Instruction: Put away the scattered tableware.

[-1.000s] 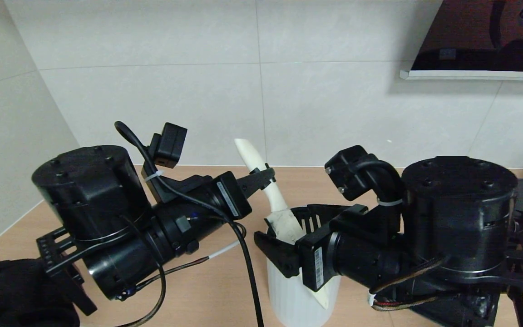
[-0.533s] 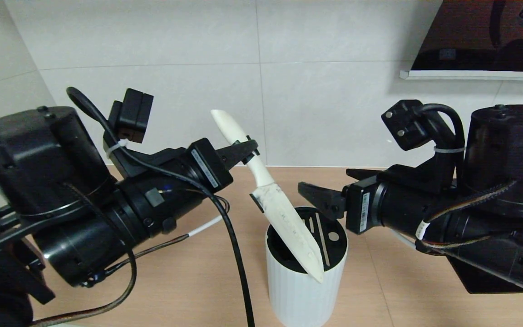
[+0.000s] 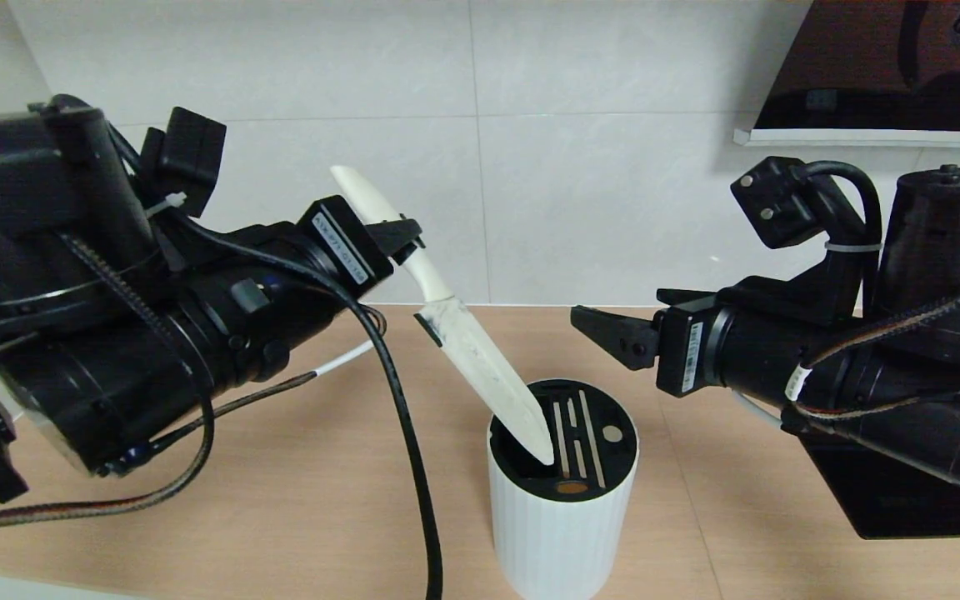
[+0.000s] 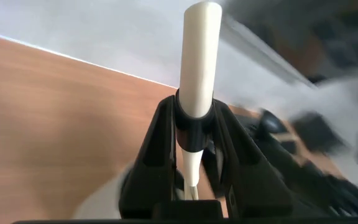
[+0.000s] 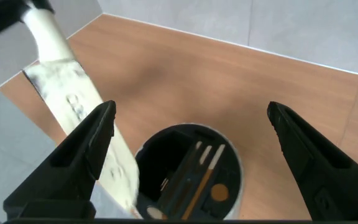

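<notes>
The white knife [image 3: 467, 350] hung tilted over the bench [image 3: 322, 500], handle up and toward the robot's left, blade slanting down to the right. Its tip sat at the wide opening on the left side of the knife holder's black top; whether the tip was inside the opening or just above it could not be told. The left hand [image 3: 405, 237] was pinching the knife by its pale handle, the two fingers clamped around the middle of it, as the left wrist view showed [image 4: 194, 121].

The knife holder [image 3: 559, 517], a white ribbed cylinder, stood upright on the bench, with several narrow slots beside the wide opening in its top.

The right hand [image 3: 613, 321] hovered to the right of the knife, above the holder and apart from both, its fingers spread wide and gripping nothing; in the right wrist view [image 5: 191, 112] the holder lay between them, lower down.

A pale tiled wall [image 3: 613, 208] rose behind the bench.
</notes>
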